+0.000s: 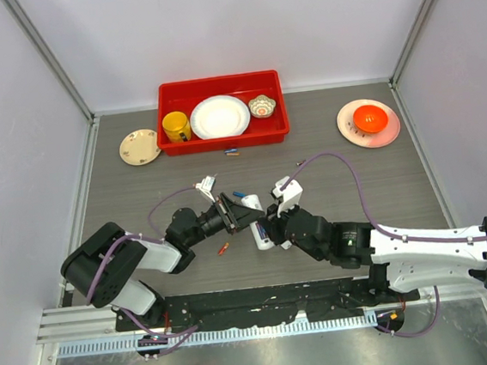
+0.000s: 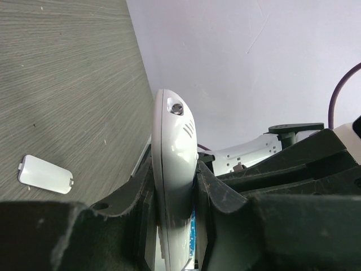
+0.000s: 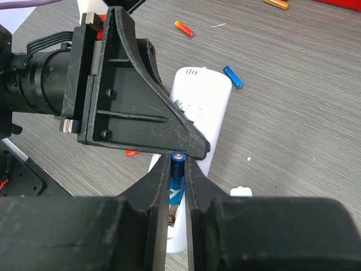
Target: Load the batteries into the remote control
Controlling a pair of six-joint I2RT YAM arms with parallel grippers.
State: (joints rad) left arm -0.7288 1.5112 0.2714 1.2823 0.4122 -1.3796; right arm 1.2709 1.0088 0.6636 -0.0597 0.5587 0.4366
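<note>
The white remote control (image 1: 261,232) lies low over the table's middle, clamped edge-on between the fingers of my left gripper (image 1: 248,213); it shows as a narrow strip in the left wrist view (image 2: 174,152). My right gripper (image 1: 267,225) is shut on a blue battery (image 3: 178,168) and holds it upright over the remote's open recess (image 3: 179,210). The remote's far end (image 3: 203,99) shows beyond the left gripper. A loose blue battery (image 3: 232,77) and an orange-red one (image 3: 184,28) lie on the table beyond it. A small white cover piece (image 2: 46,174) lies flat beside the remote.
A red tray (image 1: 222,141) at the back holds a yellow mug (image 1: 175,126), a white plate (image 1: 219,116) and a small bowl (image 1: 262,105). A patterned saucer (image 1: 140,147) lies to its left, and a pink plate with an orange bowl (image 1: 369,120) at the back right. Loose batteries (image 1: 232,152) lie by the tray.
</note>
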